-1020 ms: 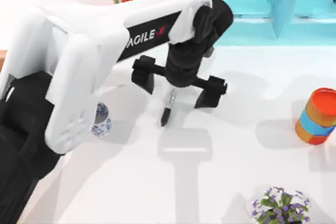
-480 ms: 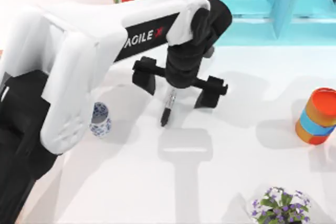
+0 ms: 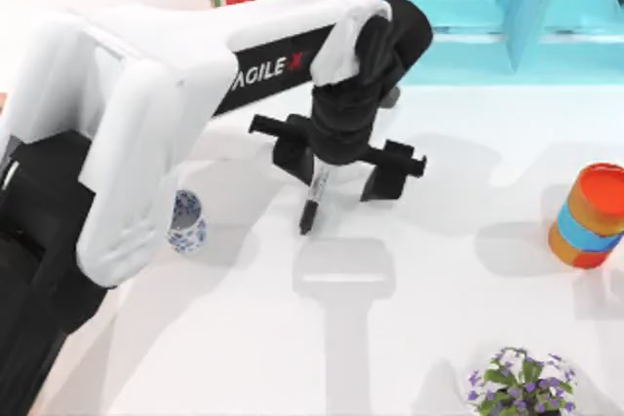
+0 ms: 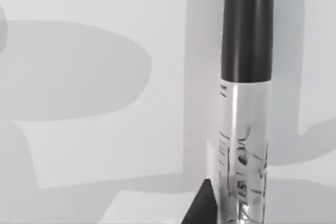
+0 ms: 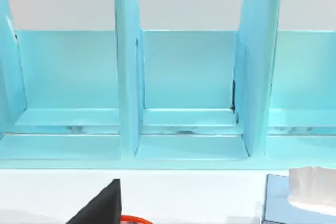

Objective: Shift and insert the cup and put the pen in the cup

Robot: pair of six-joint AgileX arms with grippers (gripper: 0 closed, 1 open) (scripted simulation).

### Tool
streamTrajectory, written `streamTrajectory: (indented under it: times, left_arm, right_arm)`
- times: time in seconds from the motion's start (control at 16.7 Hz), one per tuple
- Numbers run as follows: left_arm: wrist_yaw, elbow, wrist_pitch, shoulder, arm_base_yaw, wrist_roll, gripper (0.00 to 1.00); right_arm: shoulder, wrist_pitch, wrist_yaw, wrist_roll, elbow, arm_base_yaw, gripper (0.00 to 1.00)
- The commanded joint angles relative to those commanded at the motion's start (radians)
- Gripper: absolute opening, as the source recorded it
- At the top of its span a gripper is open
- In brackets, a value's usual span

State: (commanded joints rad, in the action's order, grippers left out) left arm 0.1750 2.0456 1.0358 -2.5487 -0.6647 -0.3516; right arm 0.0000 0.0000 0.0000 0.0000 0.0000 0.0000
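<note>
Pen (image 3: 312, 204): slim black marker with a silvery-white printed middle band, lain flat on the table, dark end pointed toward the near edge, upper part hidden under the arm. In the left wrist view the pen (image 4: 245, 98) is seen close up, black section above the labelled section. Cup (image 3: 185, 223): small, white with blue floral pattern, stood upright, mouth open upward, placed well left of the pen and slightly nearer the front edge.

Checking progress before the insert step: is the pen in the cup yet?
Out. The pen lies on the table, apart from the cup.
</note>
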Motion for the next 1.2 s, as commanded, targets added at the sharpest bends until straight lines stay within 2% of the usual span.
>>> streamTrajectory:
  times: [0.18, 0.24, 0.66, 0.72, 0.9, 1.2]
  left_arm:
    - [0.0, 0.0, 0.0, 0.0, 0.0, 0.0, 0.02]
    - [0.0, 0.0, 0.0, 0.0, 0.0, 0.0, 0.0]
    - [0.0, 0.0, 0.0, 0.0, 0.0, 0.0, 0.0]
    - [-0.063, 0.008, 0.016, 0.064, -0.024, -0.026, 0.0]
    - [-0.056, -0.017, 0.028, 0.104, -0.042, -0.039, 0.0]
    - [-0.048, -0.157, 0.106, 0.311, -0.116, -0.117, 0.0]
  right_arm:
    - [0.0, 0.0, 0.0, 0.0, 0.0, 0.0, 1.0]
    - [0.0, 0.0, 0.0, 0.0, 0.0, 0.0, 1.0]
    - [0.0, 0.0, 0.0, 0.0, 0.0, 0.0, 1.0]
    - [0.0, 0.0, 0.0, 0.0, 0.0, 0.0, 1.0]
    - [0.0, 0.0, 0.0, 0.0, 0.0, 0.0, 1.0]
    - [0.0, 0.0, 0.0, 0.0, 0.0, 0.0, 1.0]
